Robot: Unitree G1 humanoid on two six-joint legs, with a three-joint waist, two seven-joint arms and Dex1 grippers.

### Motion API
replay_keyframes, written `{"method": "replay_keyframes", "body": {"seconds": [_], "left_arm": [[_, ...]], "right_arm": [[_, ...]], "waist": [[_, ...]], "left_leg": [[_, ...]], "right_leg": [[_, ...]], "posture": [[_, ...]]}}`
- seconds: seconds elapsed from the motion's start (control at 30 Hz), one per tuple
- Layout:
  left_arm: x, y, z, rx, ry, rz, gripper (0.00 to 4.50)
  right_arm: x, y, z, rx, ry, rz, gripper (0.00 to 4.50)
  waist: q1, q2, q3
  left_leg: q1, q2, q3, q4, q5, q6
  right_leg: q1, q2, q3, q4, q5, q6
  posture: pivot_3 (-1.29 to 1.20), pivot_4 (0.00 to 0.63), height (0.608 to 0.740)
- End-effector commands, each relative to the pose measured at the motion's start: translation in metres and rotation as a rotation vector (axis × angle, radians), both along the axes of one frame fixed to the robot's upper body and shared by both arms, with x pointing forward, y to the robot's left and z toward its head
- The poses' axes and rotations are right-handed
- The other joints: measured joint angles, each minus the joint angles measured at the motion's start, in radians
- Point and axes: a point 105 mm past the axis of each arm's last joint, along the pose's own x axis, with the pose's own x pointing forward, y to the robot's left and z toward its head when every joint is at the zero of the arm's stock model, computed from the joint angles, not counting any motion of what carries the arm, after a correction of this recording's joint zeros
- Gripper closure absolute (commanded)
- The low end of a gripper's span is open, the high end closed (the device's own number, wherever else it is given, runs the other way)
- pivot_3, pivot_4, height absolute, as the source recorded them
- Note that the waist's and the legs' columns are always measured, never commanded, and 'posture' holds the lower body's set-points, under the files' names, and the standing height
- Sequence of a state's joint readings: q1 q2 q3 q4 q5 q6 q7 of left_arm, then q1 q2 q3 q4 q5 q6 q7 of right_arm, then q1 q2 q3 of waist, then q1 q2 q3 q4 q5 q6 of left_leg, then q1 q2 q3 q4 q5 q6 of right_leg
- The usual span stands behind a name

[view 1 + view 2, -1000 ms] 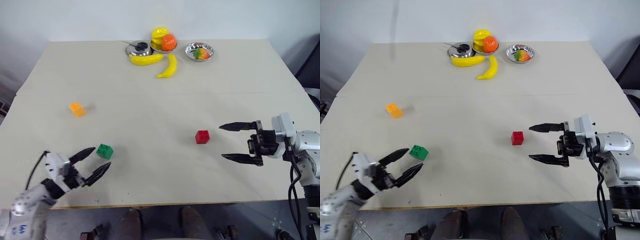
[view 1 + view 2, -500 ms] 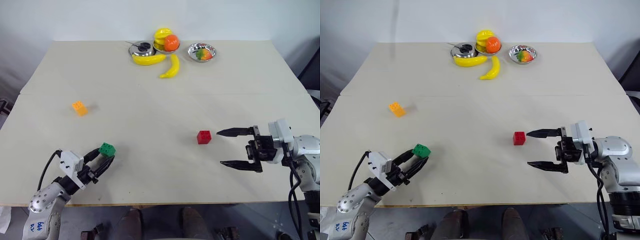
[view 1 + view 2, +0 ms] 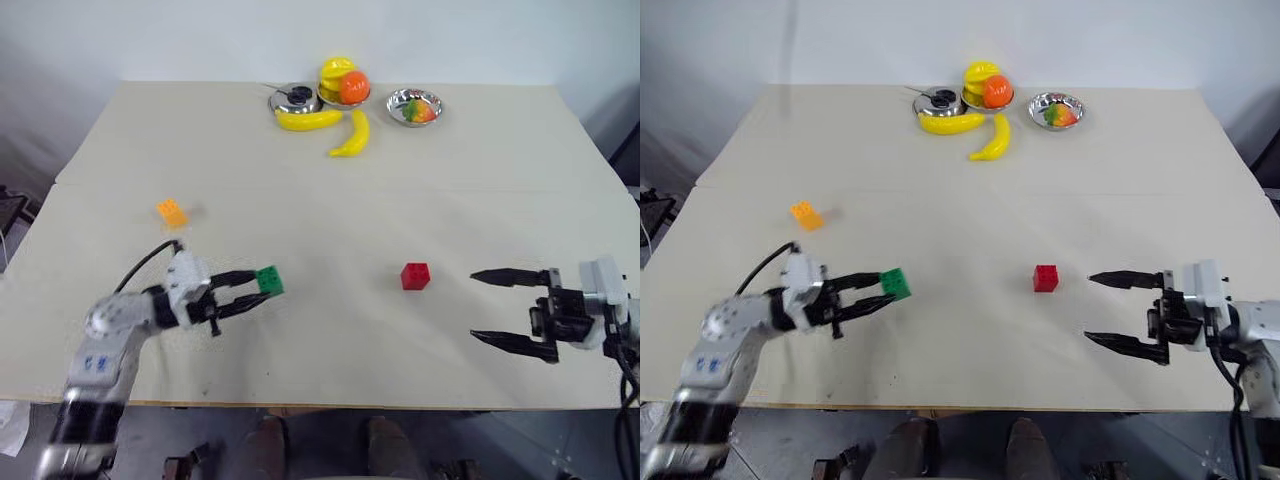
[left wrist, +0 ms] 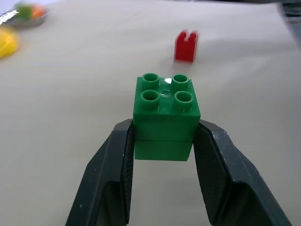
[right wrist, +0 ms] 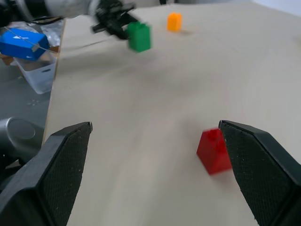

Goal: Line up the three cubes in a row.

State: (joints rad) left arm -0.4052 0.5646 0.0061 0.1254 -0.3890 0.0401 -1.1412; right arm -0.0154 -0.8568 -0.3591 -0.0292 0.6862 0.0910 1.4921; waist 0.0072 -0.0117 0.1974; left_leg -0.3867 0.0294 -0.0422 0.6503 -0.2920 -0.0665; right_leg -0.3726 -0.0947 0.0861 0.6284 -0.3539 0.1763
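My left gripper [image 3: 258, 290] is shut on the green cube [image 3: 268, 281] and holds it just above the table, left of centre. In the left wrist view the green cube [image 4: 164, 110] sits studs up between both fingers [image 4: 110, 174]. The red cube [image 3: 415, 276] rests on the table to its right, near the middle. The orange-yellow cube [image 3: 171, 212] lies farther back on the left. My right gripper [image 3: 473, 306] stands open, pointing left, a short way right of the red cube [image 5: 214, 150] and apart from it.
At the table's far edge [image 3: 330, 84] stand metal bowls [image 3: 415, 106] with round fruit, and two bananas [image 3: 350, 135] lie beside them. Wide bare tabletop lies between the cubes. A blue box [image 5: 21, 40] sits on a clear bin beyond the table's near edge.
The left gripper closed on the green cube, lifted it and carried it right, toward the red cube. The right gripper, still open, drew back to the right.
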Motion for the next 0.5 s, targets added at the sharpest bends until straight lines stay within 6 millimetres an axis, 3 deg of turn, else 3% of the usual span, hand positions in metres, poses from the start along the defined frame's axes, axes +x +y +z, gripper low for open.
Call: {"method": "replay_keyframes", "body": {"seconds": [0.03,0.27,0.5], "left_arm": [[0.009,-0.029,-0.01,0.082,-0.002,-0.156,3.04],[0.036,-0.074,-0.02,0.186,0.028,-0.305,3.04],[0.048,-0.085,-0.024,0.195,0.026,-0.299,3.04]], "right_arm": [[-0.007,-0.002,0.013,-0.007,-0.043,-0.02,0.0],[-0.015,0.001,0.016,0.004,-0.037,-0.051,0.0],[-0.017,0.002,0.014,0.012,-0.04,-0.079,0.0]], "waist": [[-0.004,0.0,0.0],[-0.01,-0.001,0.001],[-0.007,-0.002,0.001]], "left_leg": [[0.0,0.0,0.0,0.0,0.0,-0.001],[-0.001,0.0,0.001,-0.001,0.001,-0.002],[-0.001,0.0,0.001,0.0,0.001,-0.001]], "right_leg": [[0.0,0.0,0.0,0.0,0.0,0.0],[-0.002,0.001,0.001,-0.001,0.0,0.0],[-0.002,0.0,0.001,-0.001,0.0,0.0]], "posture": [[0.0,0.15,0.74],[0.0,0.15,0.74],[0.0,0.15,0.74]]}}
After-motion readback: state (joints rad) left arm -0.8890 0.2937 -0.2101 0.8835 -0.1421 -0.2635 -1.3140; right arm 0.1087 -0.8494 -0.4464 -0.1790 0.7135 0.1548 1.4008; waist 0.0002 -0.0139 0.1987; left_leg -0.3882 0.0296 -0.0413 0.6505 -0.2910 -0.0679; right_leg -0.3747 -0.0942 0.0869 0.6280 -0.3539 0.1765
